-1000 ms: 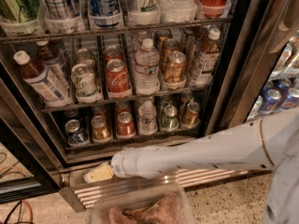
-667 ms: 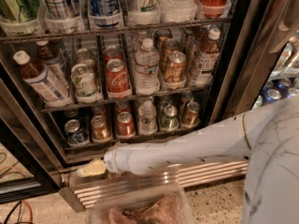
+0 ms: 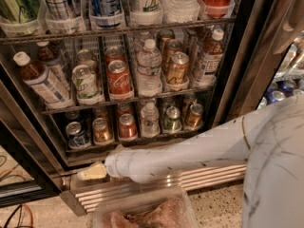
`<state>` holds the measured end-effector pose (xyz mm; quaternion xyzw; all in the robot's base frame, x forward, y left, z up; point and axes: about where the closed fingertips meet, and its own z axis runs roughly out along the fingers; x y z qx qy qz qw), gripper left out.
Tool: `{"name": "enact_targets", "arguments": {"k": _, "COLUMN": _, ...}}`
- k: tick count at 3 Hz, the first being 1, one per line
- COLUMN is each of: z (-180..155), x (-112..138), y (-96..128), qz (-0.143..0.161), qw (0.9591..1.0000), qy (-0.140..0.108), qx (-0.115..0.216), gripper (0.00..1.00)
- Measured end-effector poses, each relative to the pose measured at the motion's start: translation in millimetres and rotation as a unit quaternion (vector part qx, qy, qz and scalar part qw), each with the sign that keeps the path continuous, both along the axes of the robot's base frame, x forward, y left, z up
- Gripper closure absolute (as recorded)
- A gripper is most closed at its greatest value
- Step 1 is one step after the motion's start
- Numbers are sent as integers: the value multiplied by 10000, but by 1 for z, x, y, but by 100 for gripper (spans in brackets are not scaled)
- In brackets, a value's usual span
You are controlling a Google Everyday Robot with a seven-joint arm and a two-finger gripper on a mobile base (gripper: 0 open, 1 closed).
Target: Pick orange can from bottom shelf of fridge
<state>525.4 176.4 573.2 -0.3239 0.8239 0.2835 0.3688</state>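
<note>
fridge [image 3: 227, 75] door open, wire racks in view. bottom shelf [image 3: 113, 143] carried a front row of small cans in lanes, with more behind, all upright. reading left to right: blue-and-silver can [image 3: 76, 135], orange can [image 3: 102, 130], red can [image 3: 127, 126], small water bottle [image 3: 150, 119], green can [image 3: 172, 119], and a second copper-toned can [image 3: 194, 116] at the far right.

the orange can stood in the second lane from the left, at the front of the rack, silver top up, just beside the red can. nothing was touching it.

the arm reached in from the right, low across the front of the fridge, covering part of the ribbed steel base panel [image 3: 204, 175]. the gripper [image 3: 92, 171] sat at the arm's left end, below the bottom shelf's front edge and in front of the base panel. it lay under and slightly left of the orange can, apart from it. could not tell whether the gripper was open or closed; it held nothing that showed.

a clear plastic tub [image 3: 142, 208] sat on the floor below the arm.

the rack above held a larger red cola can [image 3: 119, 80] and a water bottle [image 3: 149, 72].
</note>
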Motion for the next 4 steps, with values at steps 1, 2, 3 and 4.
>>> {"name": "enact_targets", "arguments": {"k": 1, "z": -2, "x": 15, "y": -1, "qz": -454, "qw": 9983, "qy": -353, "qx": 7, "gripper": 0}}
{"name": "enact_targets", "arguments": {"k": 2, "z": -2, "x": 24, "y": -2, "qz": -710, "qw": 9961, "qy": -520, "qx": 13, "gripper": 0}}
{"name": "enact_targets", "arguments": {"k": 3, "z": 1, "x": 31, "y": 0, "qz": -833, "qw": 9941, "qy": -693, "qx": 13, "gripper": 0}}
{"name": "enact_targets", "arguments": {"k": 4, "z": 6, "x": 37, "y": 3, "qz": -872, "qw": 9927, "qy": -838, "qx": 25, "gripper": 3}}
